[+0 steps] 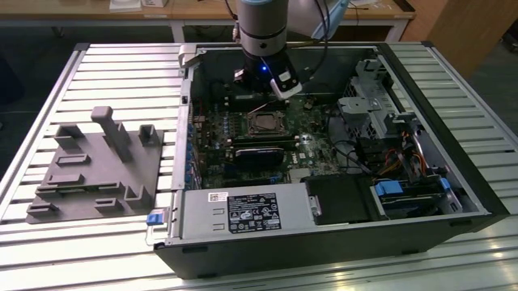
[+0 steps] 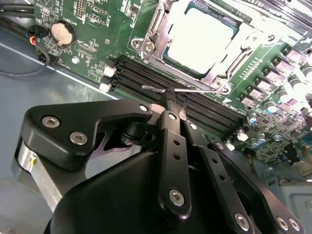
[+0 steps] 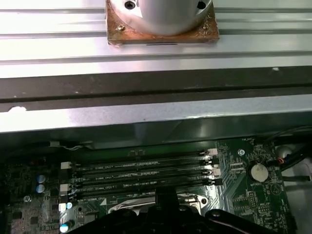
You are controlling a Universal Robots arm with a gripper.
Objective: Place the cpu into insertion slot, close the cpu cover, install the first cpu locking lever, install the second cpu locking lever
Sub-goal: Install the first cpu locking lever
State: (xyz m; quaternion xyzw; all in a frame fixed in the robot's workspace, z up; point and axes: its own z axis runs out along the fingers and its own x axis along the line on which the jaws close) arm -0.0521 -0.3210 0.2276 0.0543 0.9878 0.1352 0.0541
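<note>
Second wrist view: holding gripper [image 2: 171,100] tips pinched together (nothing visible between), touching the thin locking lever [image 2: 197,88]. Meeting that lever crosswise, its length running along the insertion slot [image 2: 146,46] edge beside the memory slots [image 2: 136,80]. Working just short of the cpu [image 2: 197,39], seated in the slot under the lowered cpu cover [image 2: 246,44].

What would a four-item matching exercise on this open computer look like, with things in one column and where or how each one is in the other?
Things
1. cpu
2. coin battery
3. memory slots
4. grey fixture plate

Place or look
A. on the slatted table, outside the case
B. long, black, side by side
C. framed by the cpu cover
D. round, silvery, on the green board

Pairs: 1-C, 2-D, 3-B, 4-A
</note>
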